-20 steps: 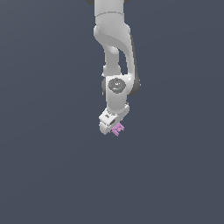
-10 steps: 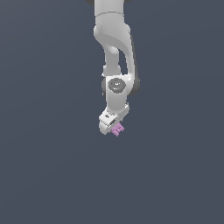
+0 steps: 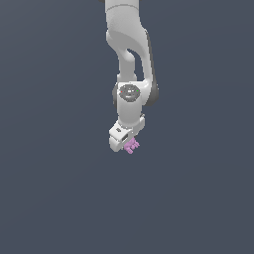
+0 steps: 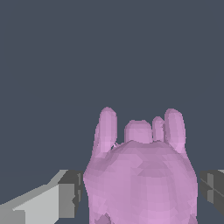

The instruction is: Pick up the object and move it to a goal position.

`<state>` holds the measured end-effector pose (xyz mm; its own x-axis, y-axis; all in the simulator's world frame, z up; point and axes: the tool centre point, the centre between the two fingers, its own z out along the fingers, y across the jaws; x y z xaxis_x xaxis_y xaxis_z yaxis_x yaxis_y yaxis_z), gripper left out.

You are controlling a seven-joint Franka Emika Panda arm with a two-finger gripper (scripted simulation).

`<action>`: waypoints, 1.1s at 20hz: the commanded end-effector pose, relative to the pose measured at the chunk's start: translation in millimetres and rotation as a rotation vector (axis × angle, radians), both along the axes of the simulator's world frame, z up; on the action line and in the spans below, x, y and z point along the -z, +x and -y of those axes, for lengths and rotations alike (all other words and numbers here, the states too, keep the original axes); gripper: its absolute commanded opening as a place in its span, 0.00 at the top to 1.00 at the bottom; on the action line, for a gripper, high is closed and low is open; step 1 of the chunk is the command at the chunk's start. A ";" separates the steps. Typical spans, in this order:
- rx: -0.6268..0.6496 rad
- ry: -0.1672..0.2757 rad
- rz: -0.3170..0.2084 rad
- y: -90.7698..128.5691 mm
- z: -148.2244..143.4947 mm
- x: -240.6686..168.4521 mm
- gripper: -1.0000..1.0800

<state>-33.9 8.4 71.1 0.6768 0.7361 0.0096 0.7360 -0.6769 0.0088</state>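
Note:
The object (image 3: pixel 132 146) is a tiny pink-lilac lump with several short stubby prongs. It sits at the tip of my white gripper (image 3: pixel 125 144), on the exterior view's right side of the hand. In the wrist view the object (image 4: pixel 141 175) fills the space between my two fingers (image 4: pixel 65 199), which press on it from both sides, prongs pointing away from the camera. The gripper is shut on the object. The arm hangs down from the top of the exterior view over a plain dark grey surface (image 3: pixel 59 198).
The gripper and the object have barely shifted; the object stays held at the fingertips.

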 end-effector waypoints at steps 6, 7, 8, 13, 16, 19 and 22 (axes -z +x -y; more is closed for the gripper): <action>0.000 0.001 -0.002 20.3 20.5 -49.3 1.00; 0.000 0.001 -0.002 23.8 24.0 -57.9 1.00; 0.000 0.002 -0.003 27.4 27.6 -66.3 1.00; 0.001 0.002 -0.005 46.9 46.6 -111.8 1.00; 0.001 0.002 -0.007 58.9 58.1 -138.7 1.00; 0.002 0.002 -0.008 70.5 69.0 -164.0 1.00; 0.002 0.001 -0.010 81.0 78.6 -185.9 1.00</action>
<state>42.2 -65.4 245.9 0.6789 0.7343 0.0051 0.7343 -0.6789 0.0026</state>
